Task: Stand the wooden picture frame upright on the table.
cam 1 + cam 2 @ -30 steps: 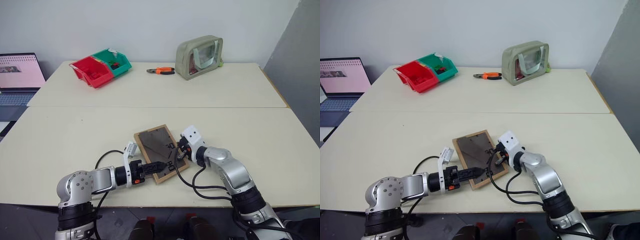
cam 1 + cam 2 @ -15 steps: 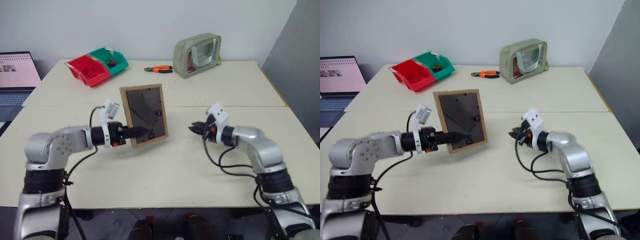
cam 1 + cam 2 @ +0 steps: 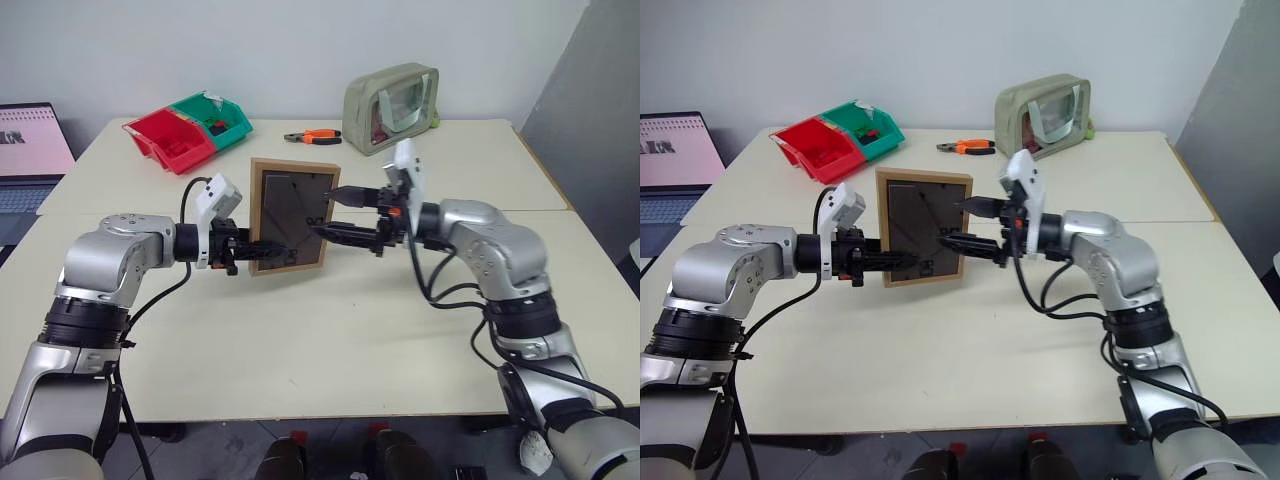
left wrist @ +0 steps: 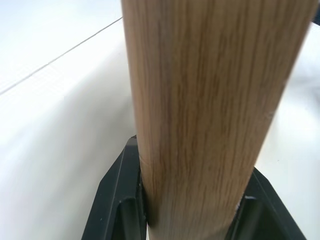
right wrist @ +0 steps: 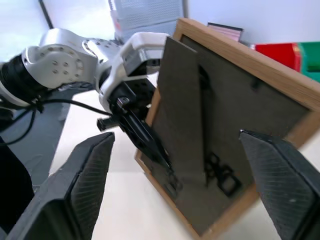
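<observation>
Above the table – left gripper clamps the wooden picture frame – right gripper spread beside it

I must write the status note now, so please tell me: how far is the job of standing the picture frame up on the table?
Done: the wooden picture frame is off the table, held upright with its dark back facing the camera. In hand: the left pincer is shut on its edge, and the right pincer, open, reaches to the back panel. Left: fold out the stand, set the frame down, release.
</observation>
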